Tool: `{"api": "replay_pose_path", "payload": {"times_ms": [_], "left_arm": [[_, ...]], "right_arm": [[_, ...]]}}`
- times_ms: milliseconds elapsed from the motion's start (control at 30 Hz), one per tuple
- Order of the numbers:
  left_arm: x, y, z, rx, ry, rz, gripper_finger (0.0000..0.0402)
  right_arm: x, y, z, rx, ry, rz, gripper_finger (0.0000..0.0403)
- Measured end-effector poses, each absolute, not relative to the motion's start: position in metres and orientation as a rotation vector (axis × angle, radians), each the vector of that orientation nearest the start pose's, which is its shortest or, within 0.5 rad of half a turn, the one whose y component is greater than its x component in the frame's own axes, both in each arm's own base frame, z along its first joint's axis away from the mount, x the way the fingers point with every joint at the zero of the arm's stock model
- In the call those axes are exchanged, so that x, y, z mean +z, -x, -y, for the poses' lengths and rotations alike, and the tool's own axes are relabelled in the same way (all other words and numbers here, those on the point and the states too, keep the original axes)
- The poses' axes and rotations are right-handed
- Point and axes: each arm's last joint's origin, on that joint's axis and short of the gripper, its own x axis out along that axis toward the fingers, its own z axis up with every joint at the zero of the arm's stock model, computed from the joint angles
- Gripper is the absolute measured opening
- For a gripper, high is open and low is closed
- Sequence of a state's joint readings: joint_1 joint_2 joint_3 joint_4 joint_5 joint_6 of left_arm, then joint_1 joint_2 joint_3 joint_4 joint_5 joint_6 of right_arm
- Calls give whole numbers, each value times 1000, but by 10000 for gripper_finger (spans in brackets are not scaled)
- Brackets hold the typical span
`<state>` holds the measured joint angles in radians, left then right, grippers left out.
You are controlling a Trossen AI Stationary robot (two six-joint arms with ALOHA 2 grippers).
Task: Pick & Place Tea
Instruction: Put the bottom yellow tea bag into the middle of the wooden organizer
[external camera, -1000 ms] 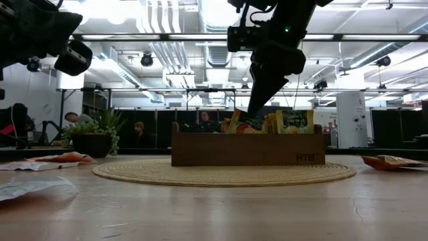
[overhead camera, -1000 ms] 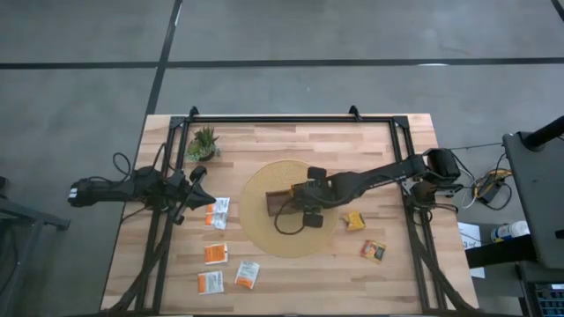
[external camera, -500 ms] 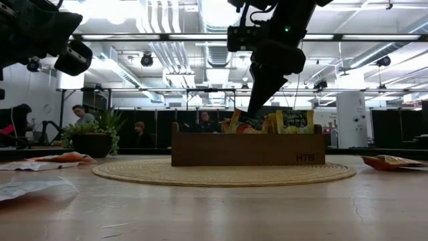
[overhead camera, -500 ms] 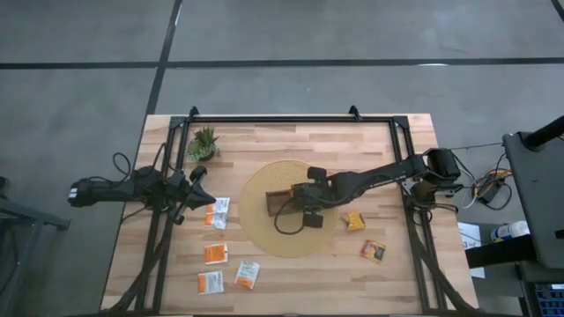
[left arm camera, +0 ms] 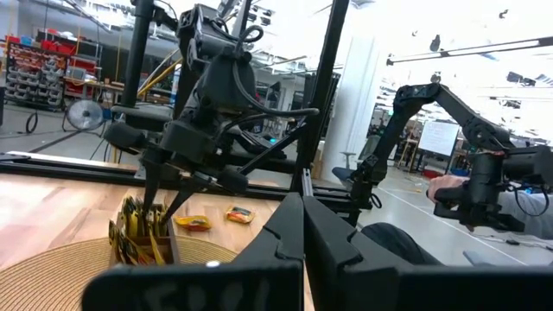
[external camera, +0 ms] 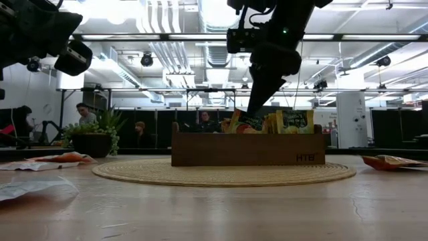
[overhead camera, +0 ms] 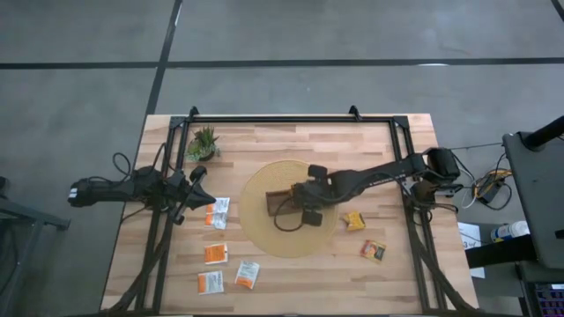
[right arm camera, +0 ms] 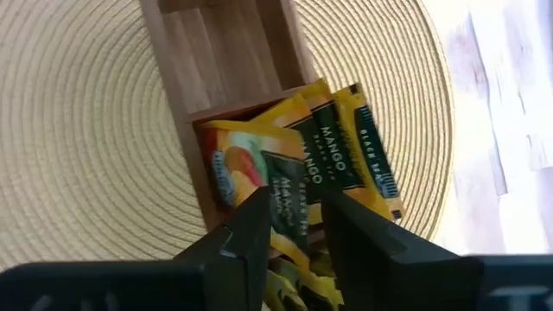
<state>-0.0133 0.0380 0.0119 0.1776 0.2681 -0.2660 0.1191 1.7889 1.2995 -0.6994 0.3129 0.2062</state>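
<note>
From above I see my right arm (overhead camera: 379, 173) reaching in from the table's right edge to the tray (overhead camera: 280, 201) on the round woven mat (overhead camera: 256, 220), its gripper (overhead camera: 304, 195) over the tray. My left arm (overhead camera: 132, 189) waits at the left edge. Four white-and-orange sachets (overhead camera: 219, 212) lie left of the mat and two yellow ones (overhead camera: 354, 220) right of it. A plant (overhead camera: 204, 141) stands near the far left corner.
</note>
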Motion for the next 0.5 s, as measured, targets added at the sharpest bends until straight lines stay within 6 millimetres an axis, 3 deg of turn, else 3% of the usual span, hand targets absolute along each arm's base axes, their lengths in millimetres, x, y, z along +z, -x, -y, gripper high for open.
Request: {"api": "replay_pose_path", "payload": {"times_ms": [267,500], "left_arm": [[182,-97,9,-300,244,113,0],[182,-97,9,-299,245,113,0]], "right_arm": [[202,-360,-24,-239,-5,-1177,114],[183,-364,-25,-180,2,-1243,82]]}}
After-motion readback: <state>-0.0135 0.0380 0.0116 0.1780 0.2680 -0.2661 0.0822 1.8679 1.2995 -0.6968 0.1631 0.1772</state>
